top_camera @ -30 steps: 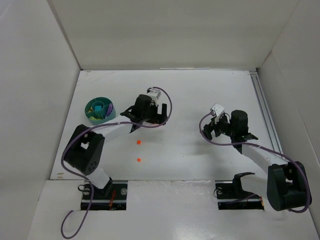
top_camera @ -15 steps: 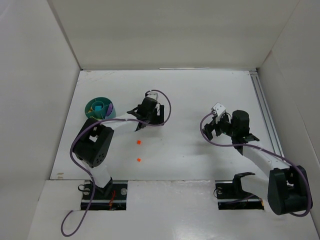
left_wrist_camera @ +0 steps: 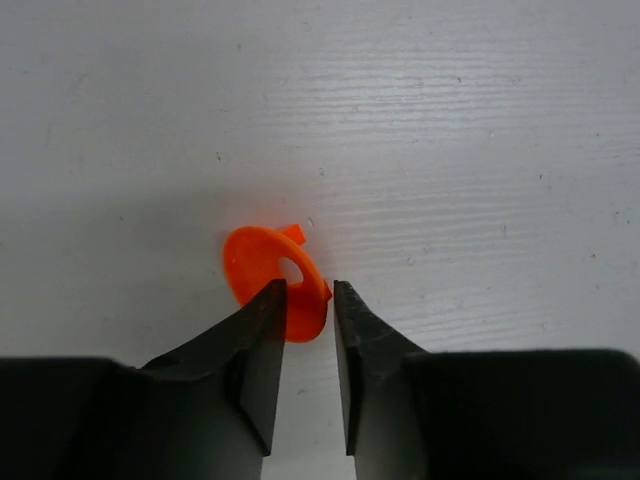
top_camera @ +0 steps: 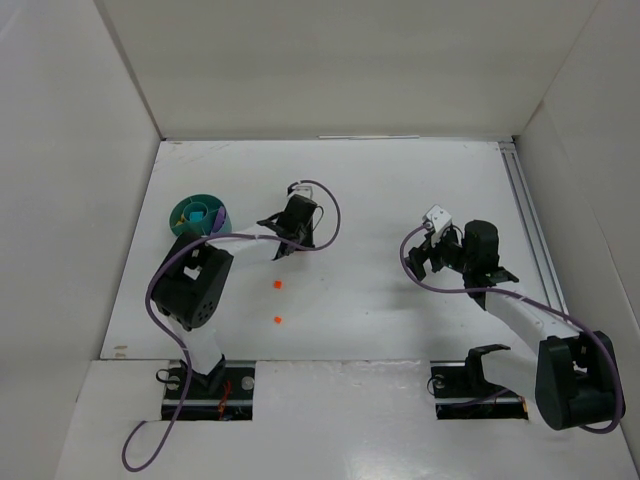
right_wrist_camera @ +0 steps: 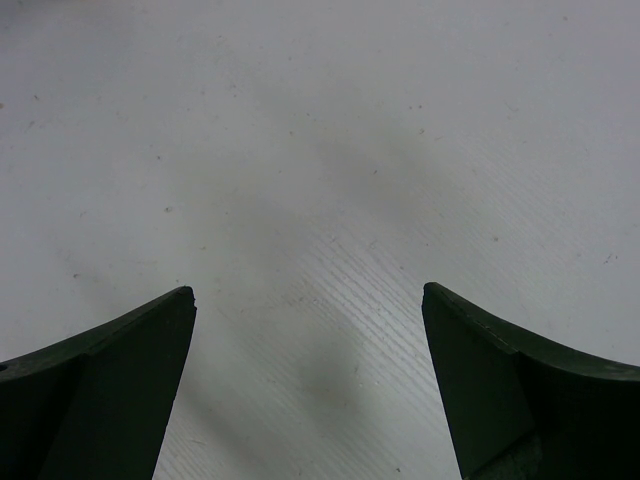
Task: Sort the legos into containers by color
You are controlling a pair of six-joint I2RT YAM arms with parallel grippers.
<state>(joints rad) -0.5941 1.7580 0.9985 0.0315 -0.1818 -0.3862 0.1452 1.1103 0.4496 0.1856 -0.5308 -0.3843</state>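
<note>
A flat orange lego ring (left_wrist_camera: 262,262) lies on the white table. In the left wrist view my left gripper (left_wrist_camera: 308,286) is closing on the ring's near right rim. Its left fingertip (left_wrist_camera: 268,300) overlaps the ring beside the hole, and the right one touches the outer edge. The top view shows that gripper (top_camera: 288,238) just right of the teal round tub (top_camera: 183,212). The tub holds purple, cyan and lime pieces in its wedges. Two more orange legos (top_camera: 277,285) (top_camera: 277,320) lie nearer the arm bases. My right gripper (top_camera: 458,266) (right_wrist_camera: 308,292) stands open over bare table.
White walls box in the table on the left, back and right. A metal rail (top_camera: 525,205) runs along the right edge. A purple cable (top_camera: 328,215) loops off each wrist.
My left gripper's jaws have nearly closed from wide open onto the orange ring, and the wrist has shifted slightly left. The right arm has barely moved.
</note>
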